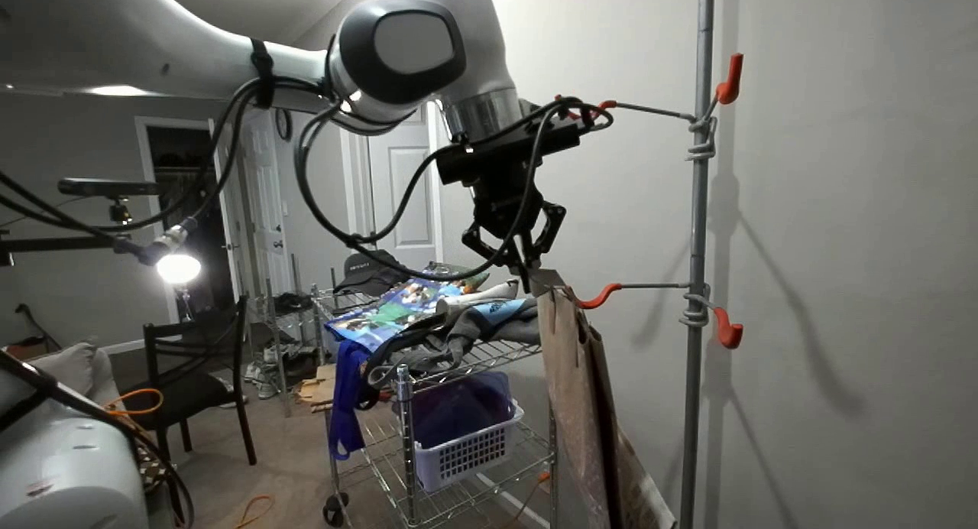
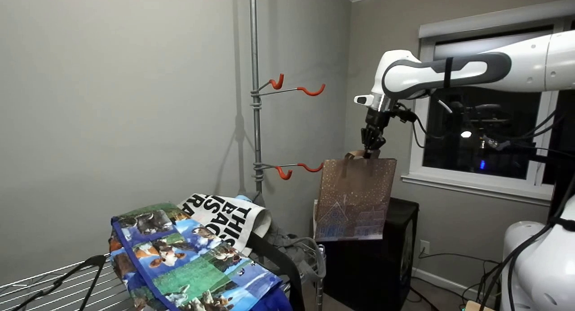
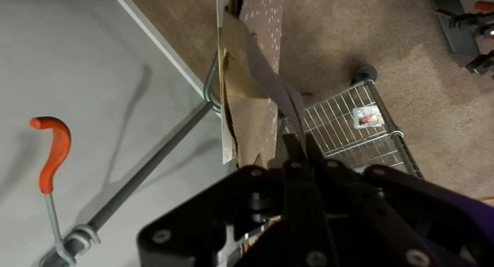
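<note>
My gripper [image 1: 526, 278] is shut on a handle [image 3: 283, 95] of a brown paper bag [image 2: 355, 198]. It also shows in an exterior view [image 2: 369, 153] and the wrist view [image 3: 303, 147]. The bag hangs below the fingers, printed with white dots and houses. It shows edge-on with its top gaping in the wrist view [image 3: 249, 120]. The handle's other loop stands up at the bag's top. A lower red-tipped hook [image 1: 600, 296] on a grey pole [image 1: 697, 208] lies close beside the bag's top edge; I cannot tell whether they touch. Another red hook [image 3: 58, 155] shows in the wrist view.
A wire cart [image 1: 409, 445] carries a cow-print bag [image 2: 197, 257], a white lettered bag [image 2: 220, 214] and grey cloth; a white basket [image 1: 470, 456] sits below. Upper red hooks [image 2: 311, 91] stick out from the pole. A black box [image 2: 366, 266] stands behind the bag.
</note>
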